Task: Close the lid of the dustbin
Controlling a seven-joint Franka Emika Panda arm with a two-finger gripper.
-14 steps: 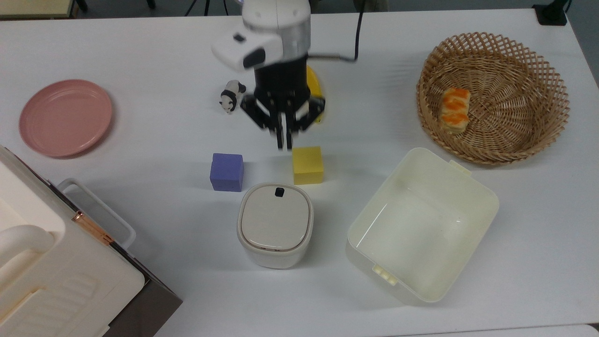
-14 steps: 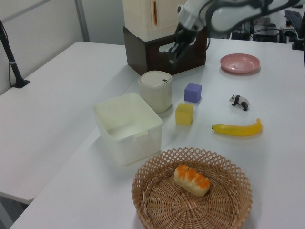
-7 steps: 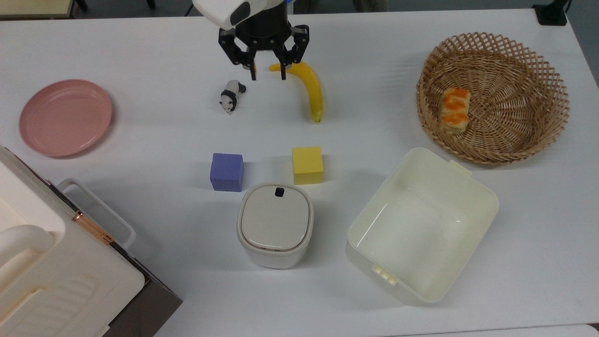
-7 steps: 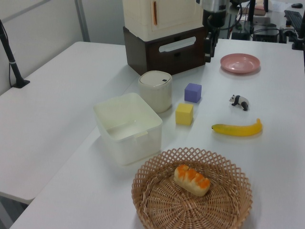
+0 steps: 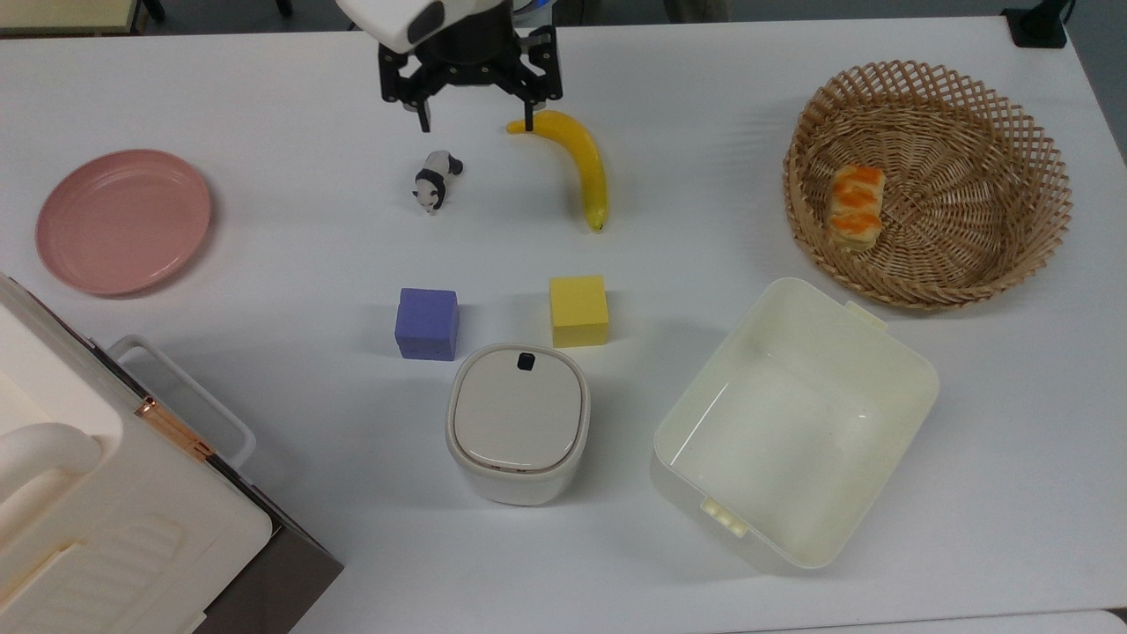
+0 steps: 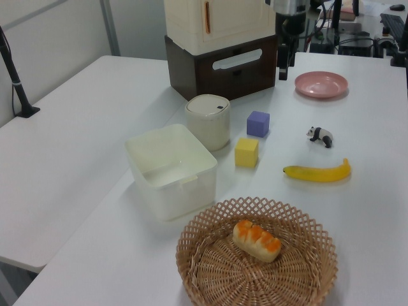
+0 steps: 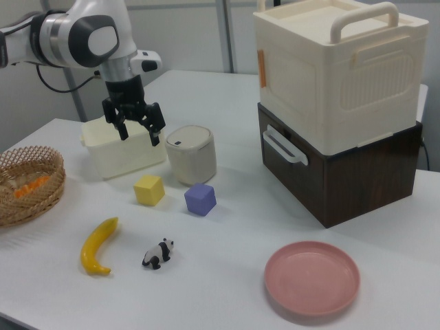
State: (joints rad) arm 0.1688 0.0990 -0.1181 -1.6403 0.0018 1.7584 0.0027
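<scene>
We saw the dustbin (image 5: 517, 427) standing on the white table (image 5: 264, 264), its lid (image 5: 518, 411) lying flat and shut, black button toward the yellow cube (image 5: 578, 310) and purple cube (image 5: 427, 323). The pincer (image 5: 476, 121) hung well apart from it, fingers spread wide and empty, above the toy panda (image 5: 434, 180) and banana (image 5: 581, 163).
</scene>
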